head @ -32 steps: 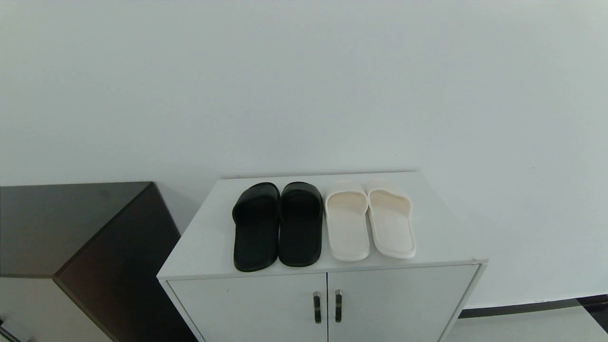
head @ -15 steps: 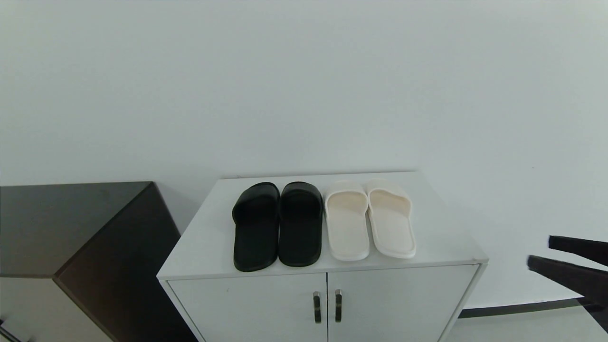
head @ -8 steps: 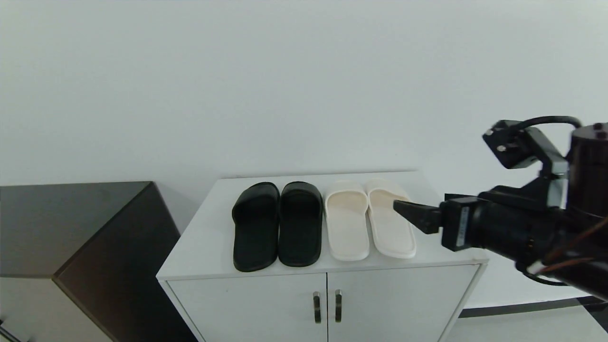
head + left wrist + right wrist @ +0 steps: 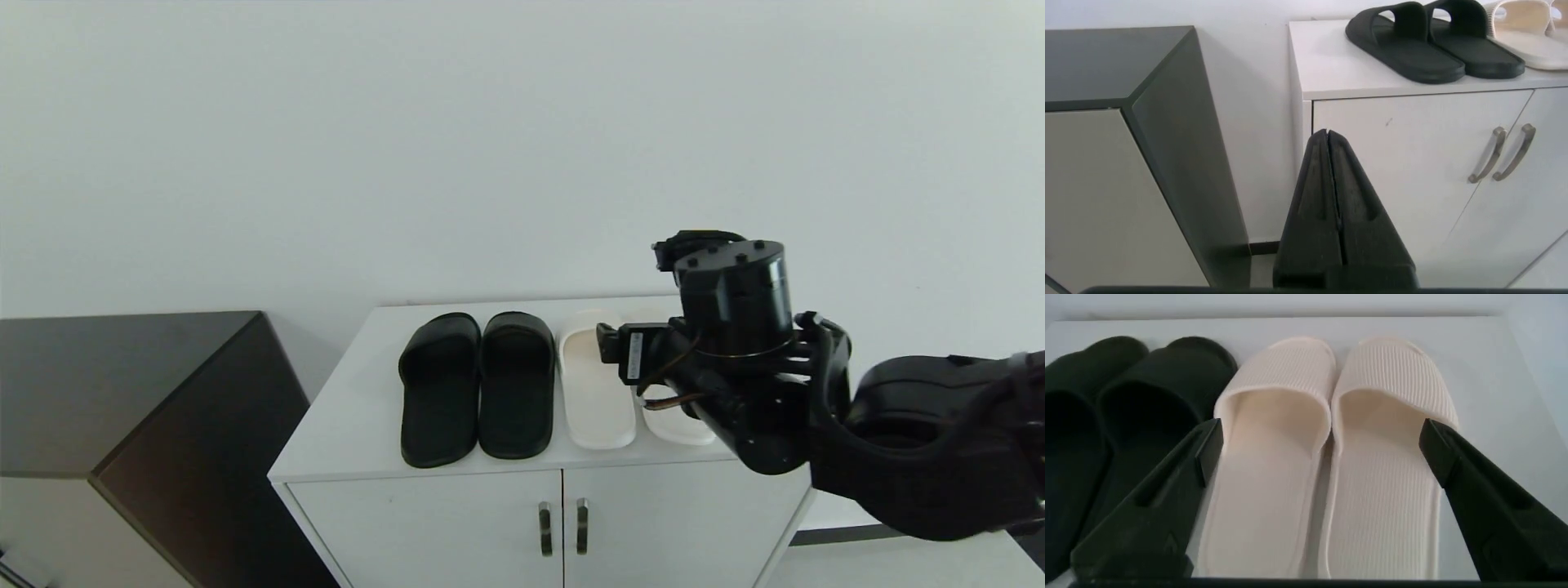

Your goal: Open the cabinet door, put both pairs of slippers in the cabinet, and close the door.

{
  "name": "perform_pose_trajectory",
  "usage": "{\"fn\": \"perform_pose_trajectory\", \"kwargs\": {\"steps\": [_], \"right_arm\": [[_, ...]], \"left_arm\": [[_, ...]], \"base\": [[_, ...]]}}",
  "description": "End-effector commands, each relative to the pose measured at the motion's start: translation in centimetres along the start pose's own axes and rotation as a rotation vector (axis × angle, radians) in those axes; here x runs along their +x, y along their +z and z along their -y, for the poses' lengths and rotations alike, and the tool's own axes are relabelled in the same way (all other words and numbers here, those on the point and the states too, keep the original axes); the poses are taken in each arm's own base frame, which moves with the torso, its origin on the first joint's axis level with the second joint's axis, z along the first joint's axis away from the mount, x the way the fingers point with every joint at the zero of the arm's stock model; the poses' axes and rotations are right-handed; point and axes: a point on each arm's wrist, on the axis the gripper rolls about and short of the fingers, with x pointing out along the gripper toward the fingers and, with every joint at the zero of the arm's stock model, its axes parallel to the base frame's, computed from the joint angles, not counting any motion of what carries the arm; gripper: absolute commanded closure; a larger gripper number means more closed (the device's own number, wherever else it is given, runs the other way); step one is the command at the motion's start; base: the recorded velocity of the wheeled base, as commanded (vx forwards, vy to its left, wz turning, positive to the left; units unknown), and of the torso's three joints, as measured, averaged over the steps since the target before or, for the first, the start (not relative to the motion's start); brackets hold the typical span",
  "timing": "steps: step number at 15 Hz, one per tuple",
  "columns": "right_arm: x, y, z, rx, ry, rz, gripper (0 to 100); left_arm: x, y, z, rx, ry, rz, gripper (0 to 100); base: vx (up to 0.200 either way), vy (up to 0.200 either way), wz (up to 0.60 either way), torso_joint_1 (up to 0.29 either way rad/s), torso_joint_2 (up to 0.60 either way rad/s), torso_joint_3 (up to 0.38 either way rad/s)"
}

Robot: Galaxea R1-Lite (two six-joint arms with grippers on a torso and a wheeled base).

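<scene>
Right gripper [image 4: 1320, 433] hangs spread wide over the cabinet [image 4: 351, 425] top, a finger either side of the white slippers [image 4: 1380, 474] | pair's long axes run cabinet front to back, heels nearest gripper | black slippers [image 4: 441, 392] just beside, toward cabinet's left | left gripper [image 4: 1328, 139] pressed closed, low off cabinet's left front corner, doors [image 4: 424, 523] unopened.

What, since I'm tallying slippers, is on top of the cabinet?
A black pair and a white pair lie side by side on the cabinet top; the right arm covers part of one white slipper.

Right gripper [image 4: 1320, 434] spread wide — left gripper [image 4: 1328, 139] pressed closed.
</scene>
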Motion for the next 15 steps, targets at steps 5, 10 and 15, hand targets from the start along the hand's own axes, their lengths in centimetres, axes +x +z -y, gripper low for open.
{"fn": "perform_pose_trajectory", "kwargs": {"steps": [5, 10, 15], "right_arm": [[5.2, -3.7, -1.0, -0.037, -0.063, -0.054, 0], [8.1, -3.7, -0.6, -0.02, -0.054, -0.056, 0], [10.8, -3.2, 0.8, -0.015, -0.093, -0.04, 0]], "left_arm": [[0.0, 0.0, 0.0, 0.0, -0.001, -0.001, 100], [0.0, 0.0, 0.0, 0.0, 0.0, -0.001, 100], [0.0, 0.0, 0.0, 0.0, 0.0, -0.001, 100]], "base": [[0.0, 0.0, 0.0, 0.0, 0.0, 0.0], [0.0, 0.0, 0.0, 0.0, 0.0, 0.0], [0.0, 0.0, 0.0, 0.0, 0.0, 0.0]]}}
